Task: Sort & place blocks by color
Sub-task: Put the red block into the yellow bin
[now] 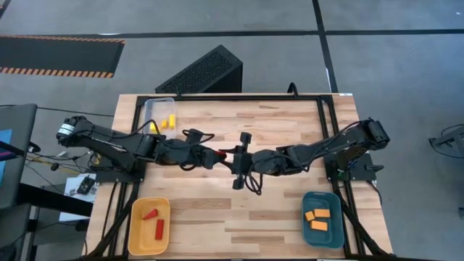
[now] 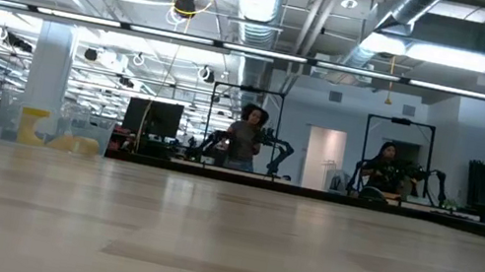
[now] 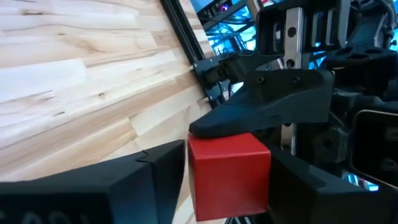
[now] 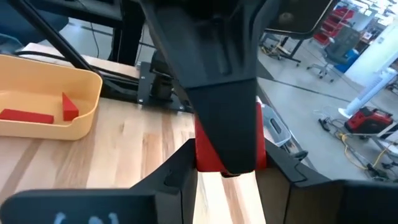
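In the high view, a small red cube block is seen above the middle of the pale wooden tabletop, between the left gripper and the right gripper, which meet there. Two red blocks lie in the yellow tray, orange blocks in the teal tray, and yellow blocks in the clear tray.

In the low view, the clear tray is seen at the far left.

In the left wrist view, the smooth cube is between that arm's closing jaws, with one dark finger of the other gripper lying on its top.

In the right wrist view, the cube sits between that arm's jaws too, closed against its sides. No writing can be read.
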`<state>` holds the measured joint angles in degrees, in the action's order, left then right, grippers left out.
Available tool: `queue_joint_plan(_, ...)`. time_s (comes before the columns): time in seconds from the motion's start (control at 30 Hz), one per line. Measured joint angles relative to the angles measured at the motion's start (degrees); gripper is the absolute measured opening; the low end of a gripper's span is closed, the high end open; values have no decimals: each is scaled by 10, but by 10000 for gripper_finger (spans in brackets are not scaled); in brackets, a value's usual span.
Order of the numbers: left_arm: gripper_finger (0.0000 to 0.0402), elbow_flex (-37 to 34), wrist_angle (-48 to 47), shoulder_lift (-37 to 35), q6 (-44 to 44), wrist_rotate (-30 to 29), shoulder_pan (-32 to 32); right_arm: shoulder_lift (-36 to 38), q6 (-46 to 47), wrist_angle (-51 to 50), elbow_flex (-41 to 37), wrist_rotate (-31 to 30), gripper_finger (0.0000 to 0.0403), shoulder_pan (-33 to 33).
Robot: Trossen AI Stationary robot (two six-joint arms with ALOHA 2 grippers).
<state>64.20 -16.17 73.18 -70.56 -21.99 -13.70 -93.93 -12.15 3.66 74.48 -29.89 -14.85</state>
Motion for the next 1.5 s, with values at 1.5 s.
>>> queue_joint_plan(1.5,119,0,-422,184,-351,247,-485,1,179,-134,0,4,270,99)
